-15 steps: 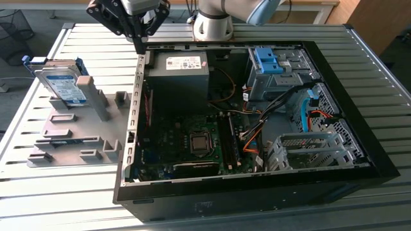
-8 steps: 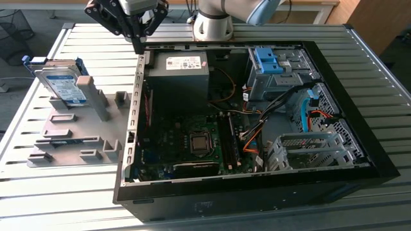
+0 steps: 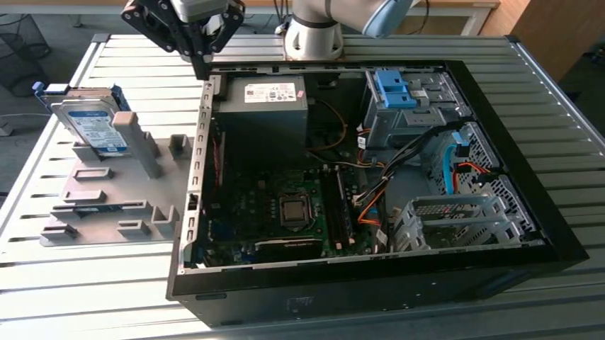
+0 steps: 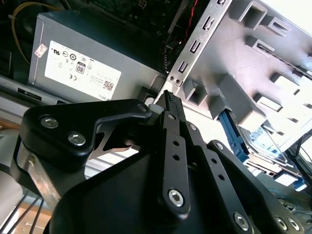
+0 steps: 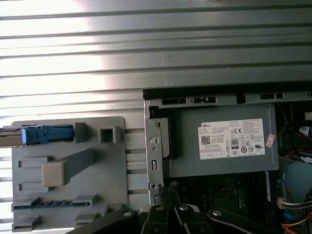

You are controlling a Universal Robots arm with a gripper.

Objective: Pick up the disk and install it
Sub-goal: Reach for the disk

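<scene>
The disk (image 3: 88, 122), a silver drive with a white-and-blue label in a blue caddy, stands on edge in the grey fixture (image 3: 113, 205) at the exterior view's left. In the first wrist view the disk (image 5: 41, 134) appears edge-on; in the second wrist view the disk (image 4: 270, 148) is partly hidden behind a fixture post. My gripper (image 3: 200, 69) hangs shut and holding nothing over the far corner of the computer case (image 3: 529, 234), apart from the disk. Its fingertips (image 4: 169, 96) meet near the power supply (image 4: 78, 68). My gripper (image 5: 167, 196) also shows in the first wrist view.
The open case lies on a slatted metal table (image 3: 85, 283). Inside are the power supply (image 3: 265, 113), a motherboard (image 3: 283, 205), a grey drive bay with a fixed blue bracket (image 3: 395, 88), a silver cage (image 3: 454, 223) and loose cables (image 3: 373, 205).
</scene>
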